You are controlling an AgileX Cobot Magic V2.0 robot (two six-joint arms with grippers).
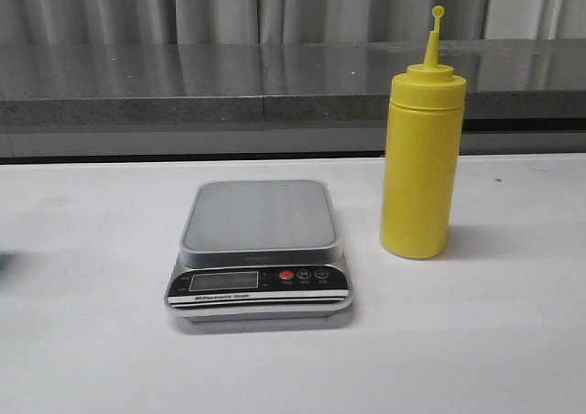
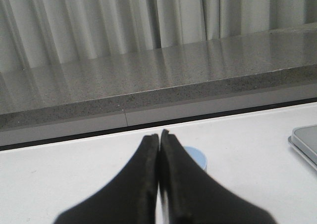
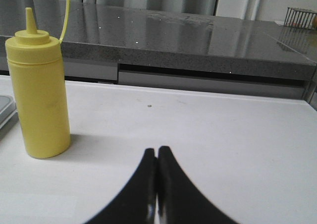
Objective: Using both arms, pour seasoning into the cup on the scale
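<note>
The yellow seasoning bottle [image 1: 421,162] stands upright on the white table, right of the scale [image 1: 260,249]; it also shows in the right wrist view [image 3: 39,92], its tip cap hanging off the nozzle. The scale's platform is bare; a corner of the scale [image 2: 306,140] shows in the left wrist view. Only a sliver of the light blue cup [image 2: 197,157] peeks out behind my left gripper [image 2: 159,135], which is shut with nothing in it. My right gripper [image 3: 157,150] is shut and empty. Neither gripper appears in the front view.
A grey stone ledge [image 1: 275,80] with pale curtains behind it runs along the table's far edge. A wire basket [image 3: 301,17] sits on the ledge in the right wrist view.
</note>
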